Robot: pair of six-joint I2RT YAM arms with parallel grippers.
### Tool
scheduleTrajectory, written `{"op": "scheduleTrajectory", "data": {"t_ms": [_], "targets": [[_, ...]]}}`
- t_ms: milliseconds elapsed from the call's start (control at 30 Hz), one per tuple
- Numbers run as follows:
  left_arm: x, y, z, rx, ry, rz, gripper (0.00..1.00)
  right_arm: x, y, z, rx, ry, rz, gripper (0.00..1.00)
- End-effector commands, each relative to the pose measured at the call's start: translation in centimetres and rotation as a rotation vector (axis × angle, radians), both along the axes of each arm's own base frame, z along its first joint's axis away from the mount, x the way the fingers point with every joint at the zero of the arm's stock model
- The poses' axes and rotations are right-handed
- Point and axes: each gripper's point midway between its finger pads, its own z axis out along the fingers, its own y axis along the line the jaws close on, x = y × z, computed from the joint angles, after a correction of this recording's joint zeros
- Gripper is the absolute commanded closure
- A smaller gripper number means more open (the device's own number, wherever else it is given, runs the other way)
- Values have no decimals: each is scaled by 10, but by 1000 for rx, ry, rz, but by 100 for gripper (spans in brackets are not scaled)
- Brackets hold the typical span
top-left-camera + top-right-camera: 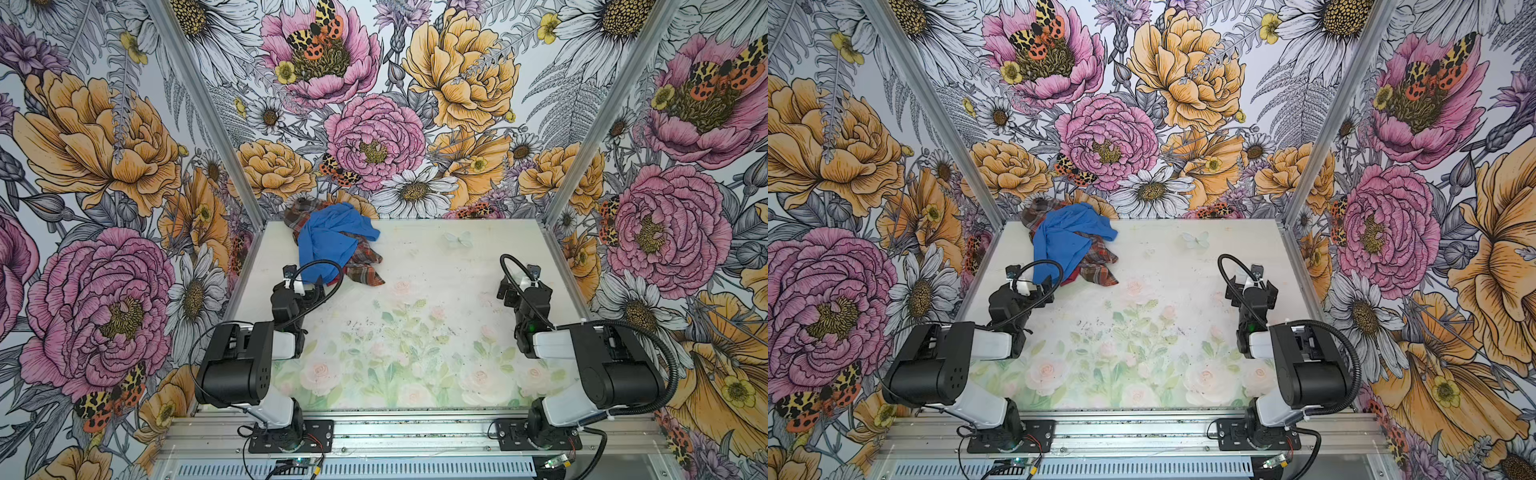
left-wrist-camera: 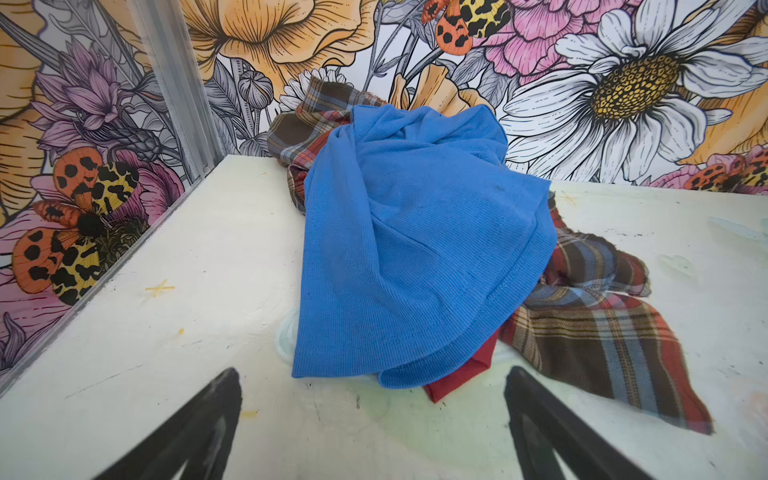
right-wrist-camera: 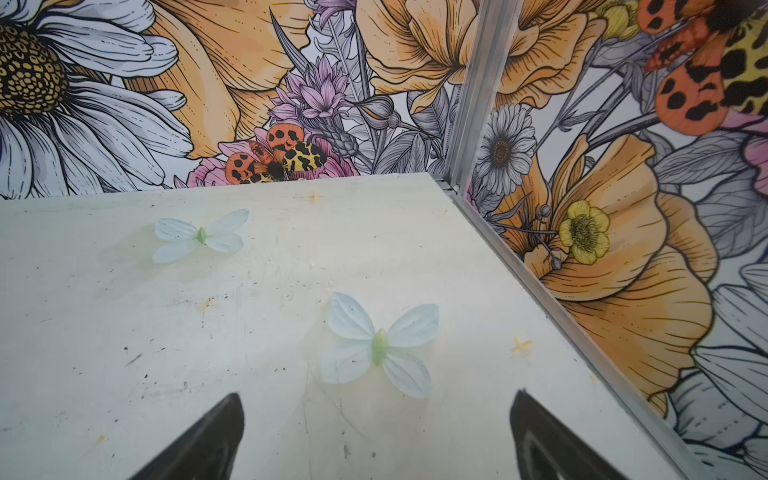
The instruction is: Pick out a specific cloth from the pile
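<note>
My left pincer (image 1: 309, 286) hangs released at the near edge of the pile (image 1: 332, 237) in the worktop's (image 1: 415, 291) far left corner in a top view, and my right pincer (image 1: 524, 286) is spread and empty near the right edge. From the left wrist, a corner of the red cloth (image 2: 461, 374) pokes out beneath the blue cloth (image 2: 415, 249), beside the plaid (image 2: 602, 332). From the right wrist, my fingers (image 3: 216, 432) stand apart over a printed butterfly (image 3: 380, 345), gripping nothing.
</note>
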Motion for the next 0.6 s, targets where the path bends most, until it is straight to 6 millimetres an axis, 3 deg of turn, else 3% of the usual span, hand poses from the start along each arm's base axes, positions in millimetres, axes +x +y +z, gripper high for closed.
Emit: {"op": "scheduleTrajectory", "data": {"t_ms": [0,267,567], "targets": [[5,-1,11,4,-27,0,1,3,0,8,-6,-32,-6,1],[3,2,12,-19,-39,-18,1,-1,-10,9,27,-51,-39,1],[-1,2,15,-42,-64,-53,1,2,-7,7,19,-34,-25,1]]}}
